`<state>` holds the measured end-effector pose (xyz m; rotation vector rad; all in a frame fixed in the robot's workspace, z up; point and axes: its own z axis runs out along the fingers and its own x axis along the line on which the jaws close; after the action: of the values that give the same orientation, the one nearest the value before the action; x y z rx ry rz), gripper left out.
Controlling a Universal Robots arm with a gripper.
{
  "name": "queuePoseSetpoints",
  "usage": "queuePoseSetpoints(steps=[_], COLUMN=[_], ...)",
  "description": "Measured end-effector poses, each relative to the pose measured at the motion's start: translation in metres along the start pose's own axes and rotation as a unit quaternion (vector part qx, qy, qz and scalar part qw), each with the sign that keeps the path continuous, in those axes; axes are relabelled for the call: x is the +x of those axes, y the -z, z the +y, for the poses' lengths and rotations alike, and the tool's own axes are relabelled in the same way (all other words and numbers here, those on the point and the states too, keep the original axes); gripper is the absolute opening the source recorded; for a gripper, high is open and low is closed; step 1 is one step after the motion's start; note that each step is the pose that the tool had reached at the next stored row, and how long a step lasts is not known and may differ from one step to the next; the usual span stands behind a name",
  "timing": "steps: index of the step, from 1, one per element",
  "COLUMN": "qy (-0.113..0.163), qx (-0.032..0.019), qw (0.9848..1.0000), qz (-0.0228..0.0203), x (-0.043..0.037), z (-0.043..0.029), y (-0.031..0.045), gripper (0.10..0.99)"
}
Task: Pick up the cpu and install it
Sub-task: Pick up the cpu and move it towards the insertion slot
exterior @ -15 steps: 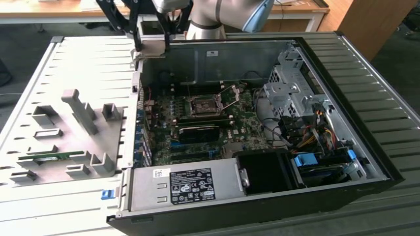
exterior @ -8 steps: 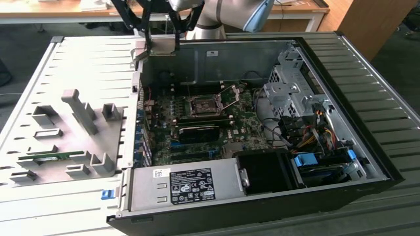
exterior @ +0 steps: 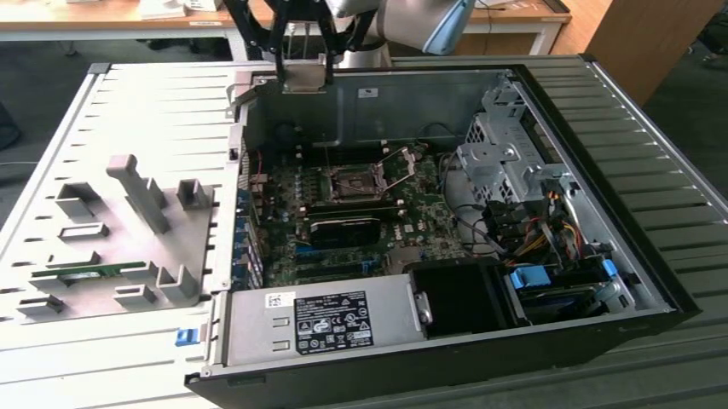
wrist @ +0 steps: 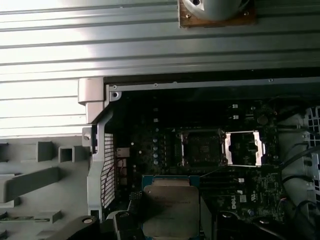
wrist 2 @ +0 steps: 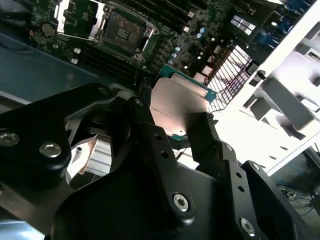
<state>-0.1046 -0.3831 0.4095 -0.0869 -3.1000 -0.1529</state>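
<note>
The cpu [exterior: 303,75] is a flat square chip with a silver-grey top, and my gripper [exterior: 303,72] is shut on its two side edges. In the exterior view it hangs above the far wall of the open computer case [exterior: 637,213]. In both wrist views the black fingers [wrist 2: 150,130] clamp the cpu [wrist 2: 177,106] [wrist: 170,210] from either side, well above the motherboard. The black socket [exterior: 347,181] [wrist 2: 122,32] [wrist: 202,147] lies bare in the middle of the board. Its metal frame [exterior: 398,166] [wrist: 243,148] is swung open beside it.
A grey fixture plate [exterior: 125,230] with upright holders lies at the exterior view's left, with a green memory stick [exterior: 85,274] in one slot. Inside the case are a power supply [exterior: 330,319], a black fan shroud [exterior: 461,294], a metal drive cage [exterior: 506,158] and cables.
</note>
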Motion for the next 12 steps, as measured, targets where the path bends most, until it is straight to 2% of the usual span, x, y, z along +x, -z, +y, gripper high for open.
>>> queuePoseSetpoints(steps=[12], qy=[0.0], qx=[0.0], qw=[1.0], qz=[0.0], x=[-0.0285], z=[0.0097], y=[-0.0012], gripper=[0.541])
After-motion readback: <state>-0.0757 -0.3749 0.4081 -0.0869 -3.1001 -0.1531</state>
